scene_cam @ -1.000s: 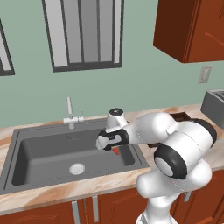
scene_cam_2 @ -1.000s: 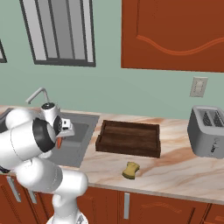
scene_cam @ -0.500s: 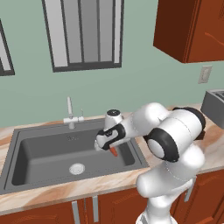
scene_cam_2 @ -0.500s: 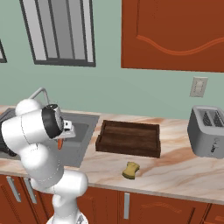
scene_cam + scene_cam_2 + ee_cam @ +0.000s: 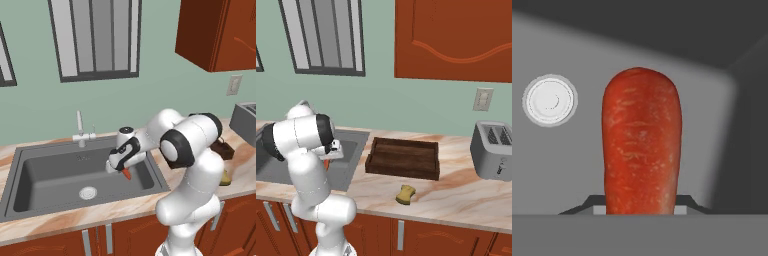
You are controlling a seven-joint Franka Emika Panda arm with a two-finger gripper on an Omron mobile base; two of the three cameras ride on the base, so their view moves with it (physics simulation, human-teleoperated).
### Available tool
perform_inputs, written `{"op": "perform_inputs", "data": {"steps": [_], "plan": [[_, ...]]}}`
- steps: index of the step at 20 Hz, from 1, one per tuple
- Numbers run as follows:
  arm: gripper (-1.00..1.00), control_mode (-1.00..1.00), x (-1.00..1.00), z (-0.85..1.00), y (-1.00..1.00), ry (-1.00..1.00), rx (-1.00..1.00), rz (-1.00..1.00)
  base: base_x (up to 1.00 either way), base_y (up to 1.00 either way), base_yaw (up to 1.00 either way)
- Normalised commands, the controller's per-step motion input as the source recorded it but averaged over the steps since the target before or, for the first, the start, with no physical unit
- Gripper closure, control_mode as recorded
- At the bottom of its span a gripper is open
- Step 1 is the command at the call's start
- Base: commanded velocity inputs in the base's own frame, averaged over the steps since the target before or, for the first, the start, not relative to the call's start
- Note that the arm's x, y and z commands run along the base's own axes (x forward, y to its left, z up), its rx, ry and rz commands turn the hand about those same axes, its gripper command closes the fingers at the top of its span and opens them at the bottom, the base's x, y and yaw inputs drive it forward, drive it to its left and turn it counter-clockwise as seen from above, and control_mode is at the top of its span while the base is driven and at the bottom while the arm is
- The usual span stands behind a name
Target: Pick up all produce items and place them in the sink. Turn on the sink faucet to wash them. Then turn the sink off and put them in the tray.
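My gripper (image 5: 119, 166) is shut on the produce item, a small red-orange carrot (image 5: 126, 173) that points down from the fingers. It hangs inside the right half of the dark grey sink (image 5: 45, 175), above the floor of the basin. The hand view looks along the carrot (image 5: 642, 145) at the basin floor, with the round silver drain (image 5: 550, 100) to its left. The sink faucet (image 5: 80, 131) stands behind the basin, left of my hand, and no water shows. The dark brown tray (image 5: 403, 158) lies on the counter right of the sink, with nothing in it.
A yellow sponge (image 5: 405, 194) lies on the counter in front of the tray. A grey toaster (image 5: 494, 150) stands at the far right. My white arm bends over the sink's right rim (image 5: 159, 172). A window and red-brown cabinets hang above the counter.
The hand with the carrot has sunk slightly and shifted left, deeper into the sink. The elbow has swung up and back. The grip is unchanged.
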Motion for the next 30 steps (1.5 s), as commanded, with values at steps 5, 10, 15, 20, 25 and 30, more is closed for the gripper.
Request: {"op": "perform_inputs", "data": {"steps": [5,10,15,20,25,30], "plan": [[1.0,-1.0,0.2,-0.25,0.09,0.04,-0.01,0.0,0.0,0.0,0.0],[1.0,-1.0,0.23,-0.24,0.08,0.02,0.0,0.0,0.0,0.0,0.0],[1.0,-1.0,0.24,-0.26,0.09,0.02,0.0,0.0,0.0,0.0,0.0],[1.0,-1.0,0.2,-0.31,0.08,0.0,0.0,0.0,0.0,0.0,0.0],[1.0,-1.0,0.2,-0.31,0.08,0.0,0.0,0.0,0.0,0.0,0.0],[1.0,-1.0,0.18,-0.31,0.07,0.0,0.0,0.0,0.0,0.0,0.0]]}}
